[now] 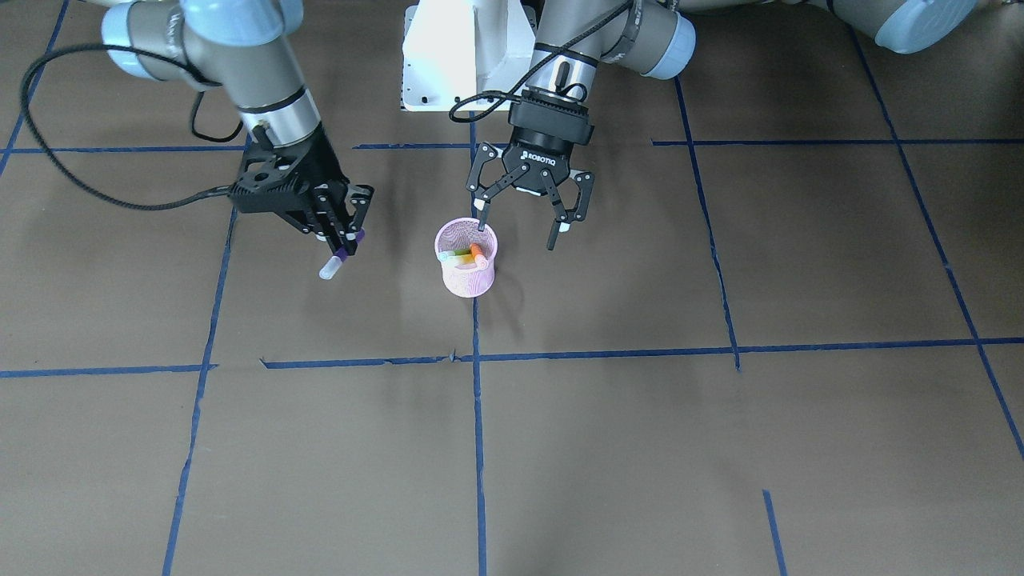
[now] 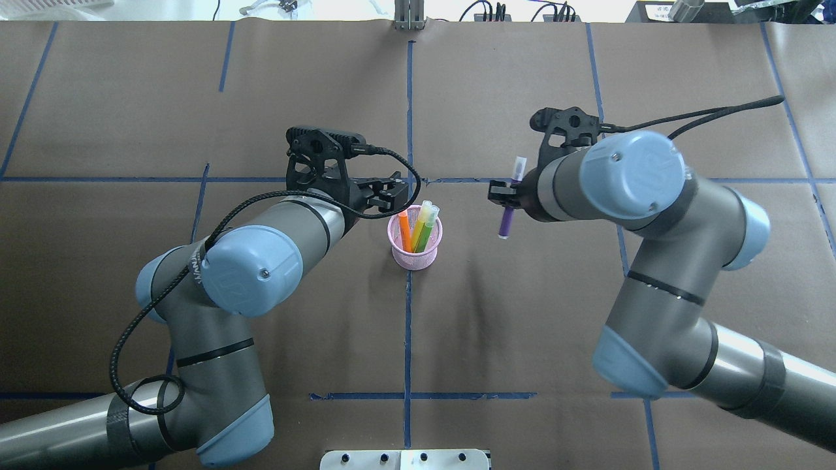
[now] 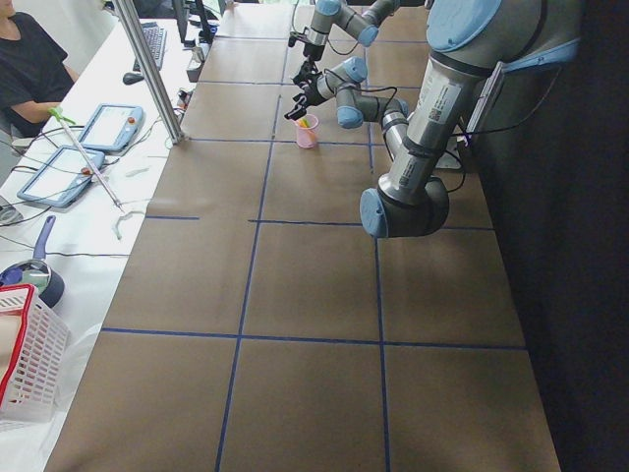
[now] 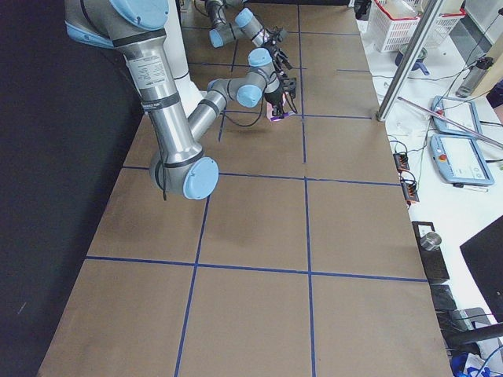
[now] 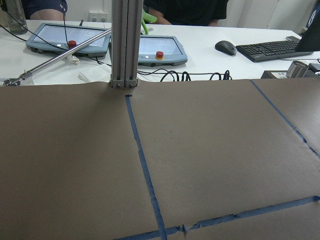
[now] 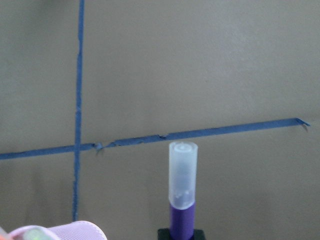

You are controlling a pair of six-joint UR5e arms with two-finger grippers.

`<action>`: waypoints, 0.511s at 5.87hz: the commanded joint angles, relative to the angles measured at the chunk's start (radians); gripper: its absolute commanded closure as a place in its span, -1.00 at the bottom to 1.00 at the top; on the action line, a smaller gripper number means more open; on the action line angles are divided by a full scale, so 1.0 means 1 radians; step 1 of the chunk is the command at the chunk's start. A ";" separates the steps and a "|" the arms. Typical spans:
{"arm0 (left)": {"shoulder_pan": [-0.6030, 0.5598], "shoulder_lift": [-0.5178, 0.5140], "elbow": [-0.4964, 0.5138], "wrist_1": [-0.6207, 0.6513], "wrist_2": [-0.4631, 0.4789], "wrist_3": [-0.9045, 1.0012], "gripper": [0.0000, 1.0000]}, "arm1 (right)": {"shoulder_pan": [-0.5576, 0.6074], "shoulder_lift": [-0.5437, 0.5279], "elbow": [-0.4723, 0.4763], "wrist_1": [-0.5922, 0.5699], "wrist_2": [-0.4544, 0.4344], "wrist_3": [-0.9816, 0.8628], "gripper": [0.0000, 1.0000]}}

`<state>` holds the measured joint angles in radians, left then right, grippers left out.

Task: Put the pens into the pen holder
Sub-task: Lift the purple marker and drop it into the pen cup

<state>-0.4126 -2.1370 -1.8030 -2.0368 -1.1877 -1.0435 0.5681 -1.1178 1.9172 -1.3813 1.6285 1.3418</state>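
Observation:
The pink mesh pen holder (image 1: 466,276) (image 2: 414,256) stands upright at the table's middle, beside a blue tape line. An orange pen (image 2: 405,232) and a green pen (image 2: 426,225) lean inside it, cap ends up. My left gripper (image 1: 518,234) (image 2: 385,196) hangs open just behind and above the holder, holding nothing. My right gripper (image 1: 350,240) (image 2: 506,196) is shut on the purple pen (image 1: 336,260) (image 2: 508,209), held tilted above the table to the holder's right side, apart from it. In the right wrist view the purple pen (image 6: 182,200) points its pale cap forward, with the holder's rim (image 6: 75,230) at lower left.
Blue tape lines (image 2: 409,130) cross the brown table. The robot's white base plate (image 1: 448,56) is behind the holder. Past the table's far edge stand a metal post (image 5: 124,45), tablets (image 5: 70,37), a keyboard (image 5: 272,49) and seated people. A white basket (image 3: 25,354) sits off the table's end.

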 commanded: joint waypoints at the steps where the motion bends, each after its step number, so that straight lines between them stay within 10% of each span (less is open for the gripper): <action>1: -0.040 0.069 -0.004 0.001 -0.117 0.005 -0.86 | -0.115 0.071 0.003 -0.002 -0.271 0.100 1.00; 3: -0.071 0.098 -0.002 -0.003 -0.171 0.005 -0.86 | -0.180 0.117 -0.007 -0.030 -0.398 0.108 1.00</action>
<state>-0.4737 -2.0484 -1.8058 -2.0379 -1.3423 -1.0387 0.4168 -1.0233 1.9149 -1.3984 1.2874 1.4428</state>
